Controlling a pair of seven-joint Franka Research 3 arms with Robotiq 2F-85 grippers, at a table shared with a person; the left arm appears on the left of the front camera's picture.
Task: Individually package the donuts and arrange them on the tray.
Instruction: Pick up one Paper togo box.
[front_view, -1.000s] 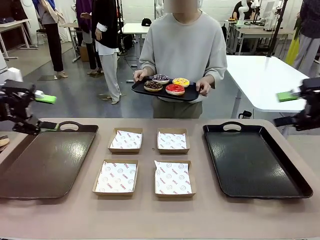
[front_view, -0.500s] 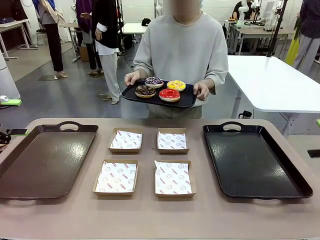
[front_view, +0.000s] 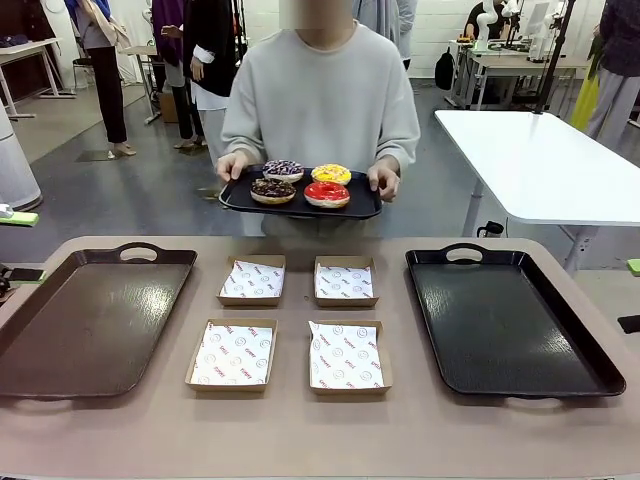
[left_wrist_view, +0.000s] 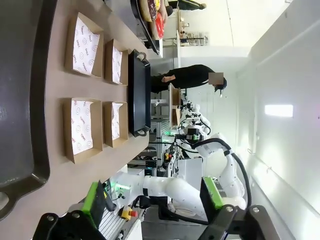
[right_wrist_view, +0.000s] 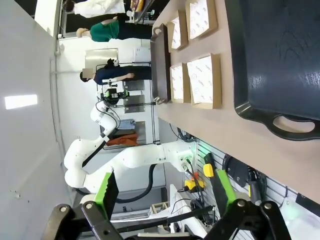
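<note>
Your left jaws and right jaws stand wide open, empty; a person holds donuts on a tray.

Tan table: two dark trays, four boxes

The red donut wears a glossy glaze. The boxes are matt brown cardboard lined with printed paper (slightly creased). The black tray and the brown tray look like faintly shiny plastic; the tabletop is smooth and matt.
</note>
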